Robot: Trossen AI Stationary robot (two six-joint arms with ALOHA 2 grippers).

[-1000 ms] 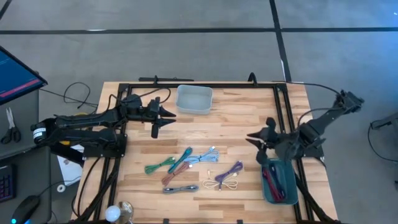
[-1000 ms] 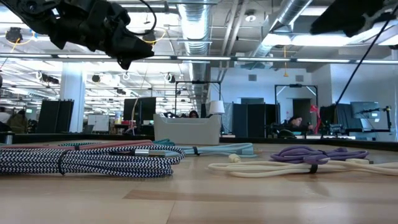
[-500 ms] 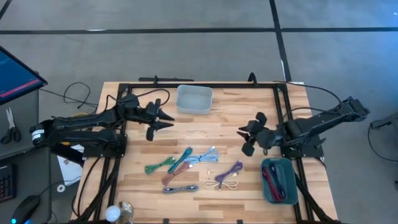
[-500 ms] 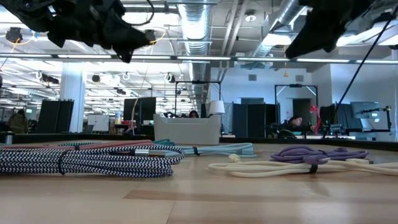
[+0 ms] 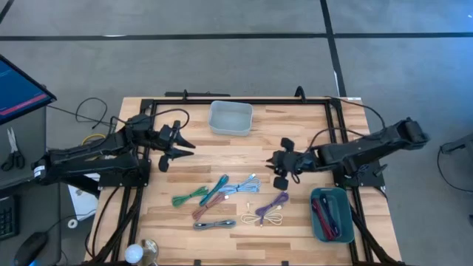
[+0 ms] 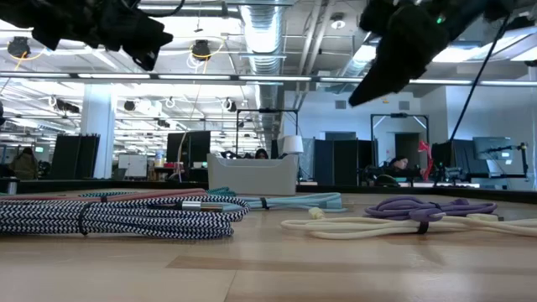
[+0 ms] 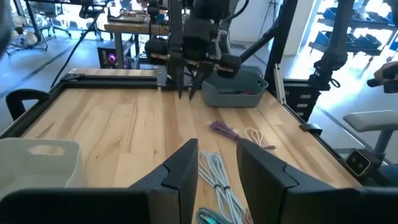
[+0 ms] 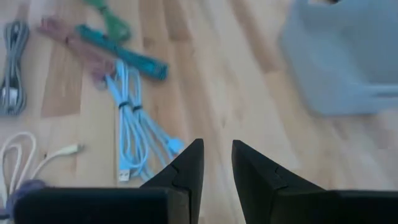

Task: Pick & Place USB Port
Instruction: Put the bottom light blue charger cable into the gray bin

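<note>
Bundled USB cables [image 5: 225, 199] lie in a loose row near the front edge of the slatted wooden desk [image 5: 295, 140], among them a black-and-white braided cable [image 6: 117, 216] nearest the low camera, a cream cable [image 6: 369, 225] under a purple cable [image 6: 424, 206], a light blue cable [image 8: 134, 118] and a teal cable [image 8: 134, 59]; no readable writing or brand shows on any of them. At the desk's front right corner a teal bin [image 5: 332, 214] holds a dark red and a dark blue cable and stands just beside the black frame rail. Above the bare middle strip of the desk, the right gripper [image 5: 279, 164] hangs over open wood just beyond the cable row, its fingers [image 8: 186, 168] a narrow gap apart and holding nothing. The left gripper [image 5: 174, 148] hovers over the desk's left side, well apart from the cables, its fingers [image 7: 186, 165] likewise narrowly parted and empty. Clear wood lies between the two arms and on to the far edge, where an empty grey tray [image 5: 230, 118] sits at the middle. Beyond the desk the low view takes in an open office with ceiling ducts, strip lights, monitors and a seated person in the distance.
</note>
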